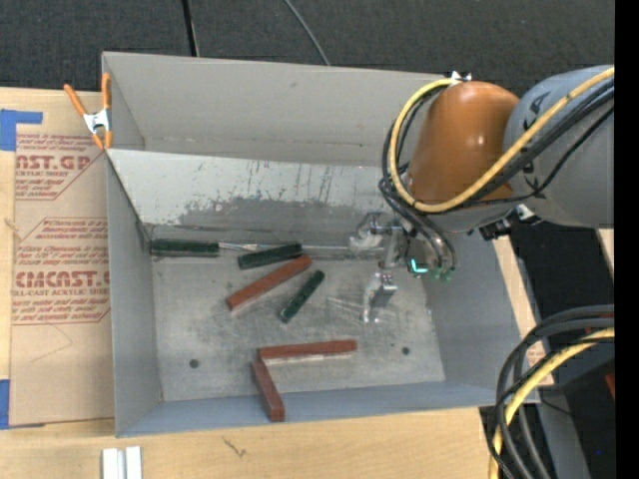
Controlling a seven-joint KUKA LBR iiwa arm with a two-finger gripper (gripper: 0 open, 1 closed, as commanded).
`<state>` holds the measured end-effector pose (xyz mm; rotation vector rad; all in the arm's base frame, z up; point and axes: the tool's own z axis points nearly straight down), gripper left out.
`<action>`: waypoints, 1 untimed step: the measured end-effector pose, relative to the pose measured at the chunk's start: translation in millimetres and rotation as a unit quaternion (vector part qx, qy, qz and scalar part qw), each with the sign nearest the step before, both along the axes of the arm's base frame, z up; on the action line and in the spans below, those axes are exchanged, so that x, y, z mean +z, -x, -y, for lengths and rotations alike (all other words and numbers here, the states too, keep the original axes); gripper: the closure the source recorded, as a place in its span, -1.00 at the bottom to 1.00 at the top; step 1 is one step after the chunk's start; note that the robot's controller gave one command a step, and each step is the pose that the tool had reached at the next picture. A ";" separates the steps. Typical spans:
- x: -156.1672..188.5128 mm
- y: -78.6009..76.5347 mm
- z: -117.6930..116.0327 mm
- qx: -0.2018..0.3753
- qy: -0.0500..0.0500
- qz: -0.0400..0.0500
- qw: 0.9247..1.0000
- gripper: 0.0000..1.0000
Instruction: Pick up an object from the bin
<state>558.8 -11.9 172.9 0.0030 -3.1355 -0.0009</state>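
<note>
My gripper (380,289) hangs over the right part of the bin floor, below the orange-covered wrist. It stands above bare metal, with nothing seen in it. Nearest to its left lies a short dark green stick (302,295), slanted and apart from the gripper. Beside that stick, further left, rests a reddish-brown bar (268,283), also slanted. Another reddish-brown bar (307,350) lies flat near the front, below and left of the gripper.
A second dark green stick (270,257) and a third (185,249) lie along the back wall's foot. A reddish-brown bar (267,387) lies against the front wall. The arm covers the bin's right rim.
</note>
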 end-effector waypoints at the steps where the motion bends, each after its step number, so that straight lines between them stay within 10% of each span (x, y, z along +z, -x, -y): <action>1: 3.9 -1.8 0.1 0.000 0.000 0.004 1.000 -1.00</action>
